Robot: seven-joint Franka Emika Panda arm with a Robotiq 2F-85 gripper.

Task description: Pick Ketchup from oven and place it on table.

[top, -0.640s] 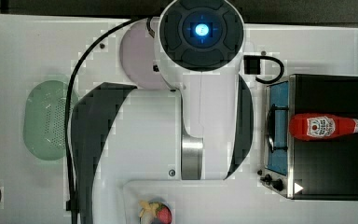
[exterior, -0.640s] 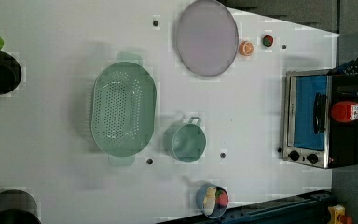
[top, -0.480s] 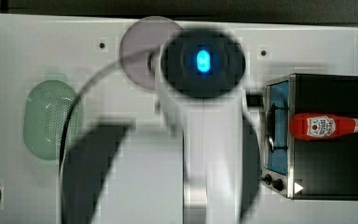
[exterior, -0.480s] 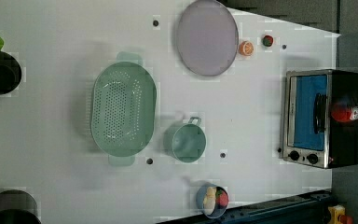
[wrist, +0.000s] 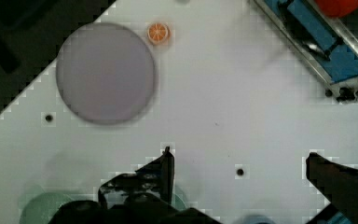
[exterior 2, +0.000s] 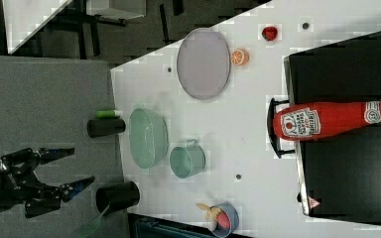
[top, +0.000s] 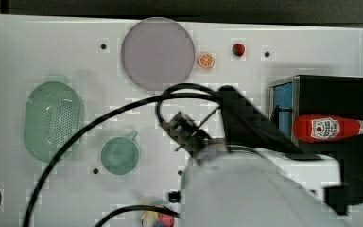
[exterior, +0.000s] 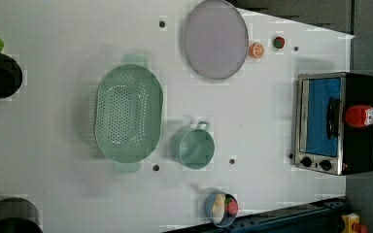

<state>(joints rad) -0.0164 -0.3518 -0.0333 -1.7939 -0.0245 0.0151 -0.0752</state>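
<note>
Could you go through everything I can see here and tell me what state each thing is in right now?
Ketchup bottle: lying on its side on top of the oven.
Oven: door shut.
Gripper: jaws open, holding nothing, above the table.
Colander: empty.
Green cup: upright, empty.
Purple plate: empty.
Small bowl: holds toy food.

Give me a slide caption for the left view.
Ketchup lies on the oven; colander, cup, plate on the table.
</note>
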